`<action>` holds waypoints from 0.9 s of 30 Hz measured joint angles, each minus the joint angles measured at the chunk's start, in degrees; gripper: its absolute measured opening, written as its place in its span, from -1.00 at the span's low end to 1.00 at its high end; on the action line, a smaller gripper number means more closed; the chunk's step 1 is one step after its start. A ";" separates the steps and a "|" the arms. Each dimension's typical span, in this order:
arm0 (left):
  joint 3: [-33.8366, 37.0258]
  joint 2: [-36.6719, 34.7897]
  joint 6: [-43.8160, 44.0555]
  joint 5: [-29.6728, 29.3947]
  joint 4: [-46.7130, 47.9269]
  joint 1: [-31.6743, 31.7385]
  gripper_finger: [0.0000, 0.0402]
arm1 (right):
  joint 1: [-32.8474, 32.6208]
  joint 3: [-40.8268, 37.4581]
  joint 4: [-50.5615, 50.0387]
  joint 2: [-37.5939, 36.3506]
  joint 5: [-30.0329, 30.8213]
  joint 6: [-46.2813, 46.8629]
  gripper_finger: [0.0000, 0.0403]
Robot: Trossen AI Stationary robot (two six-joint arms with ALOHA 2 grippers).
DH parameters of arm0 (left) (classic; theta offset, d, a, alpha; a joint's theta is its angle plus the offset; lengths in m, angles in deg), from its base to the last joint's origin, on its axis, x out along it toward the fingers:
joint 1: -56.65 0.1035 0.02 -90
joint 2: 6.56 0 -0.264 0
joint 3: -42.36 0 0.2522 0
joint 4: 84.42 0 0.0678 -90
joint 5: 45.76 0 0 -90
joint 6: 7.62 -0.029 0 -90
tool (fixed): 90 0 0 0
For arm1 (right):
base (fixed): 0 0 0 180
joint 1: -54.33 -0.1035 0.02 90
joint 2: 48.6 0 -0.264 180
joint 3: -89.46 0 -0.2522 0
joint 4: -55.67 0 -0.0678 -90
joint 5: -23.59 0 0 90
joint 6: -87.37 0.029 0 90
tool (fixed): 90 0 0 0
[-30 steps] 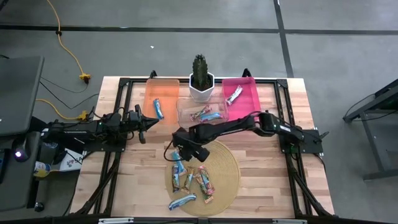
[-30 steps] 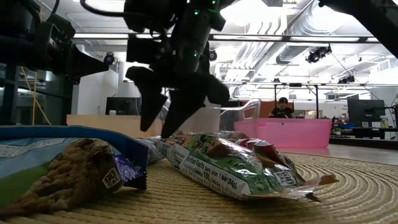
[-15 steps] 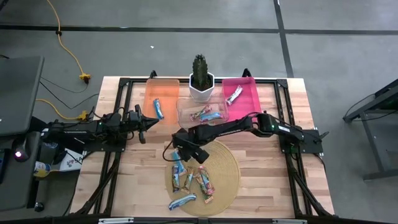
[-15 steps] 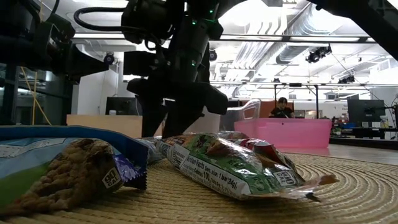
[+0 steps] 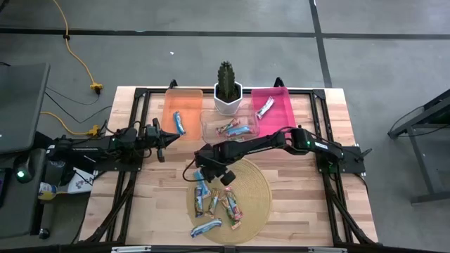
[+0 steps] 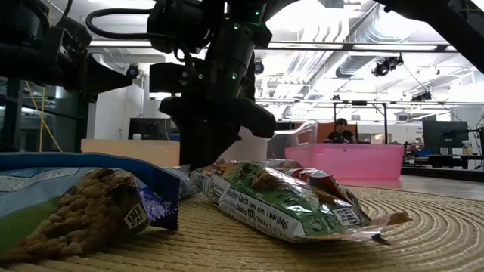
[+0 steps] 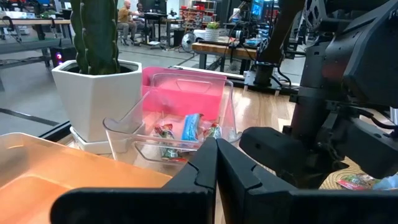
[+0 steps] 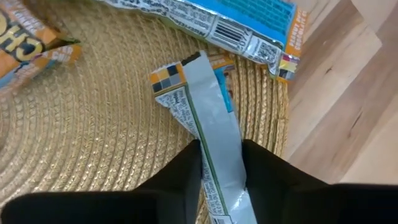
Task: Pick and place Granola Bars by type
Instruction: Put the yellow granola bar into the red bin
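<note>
From above I get even, soft light over the whole table (image 5: 309,204), with only faint shadows under the arms and no glare on the wood. At table height the bright ceiling lights (image 6: 302,15) of the room behind wash out the upper part and turn the right arm (image 6: 215,83) into a near-black silhouette, while the nearest wrapper (image 6: 68,208) at the mat's edge is soft and out of focus. My left wrist camera shows its own fingers (image 7: 214,171) blurred up close with the cactus pot (image 7: 96,99) sharper, and my right wrist camera is bright and crisp on the woven mat (image 8: 93,124), with a dull sheen on the silver wrapper (image 8: 211,134) and its dark fingers (image 8: 180,180) blurred.
</note>
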 joint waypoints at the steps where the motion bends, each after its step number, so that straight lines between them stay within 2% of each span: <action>1: 0.00 0.00 0.00 0.00 0.02 0.00 -0.99 | 0.00 0.00 0.00 0.00 0.01 0.74 -0.55; 10: -0.02 0.00 0.00 0.00 0.00 0.02 -0.99 | -0.60 0.91 -0.43 -0.13 0.07 6.14 -0.70; 18: -0.02 -0.02 0.00 0.00 0.00 0.02 -0.99 | -1.65 5.16 0.17 -0.24 0.31 8.14 -0.71; 27: 0.00 -0.02 0.02 0.00 0.00 0.02 -0.99 | -1.62 11.97 -0.13 -0.24 -2.43 17.14 -0.71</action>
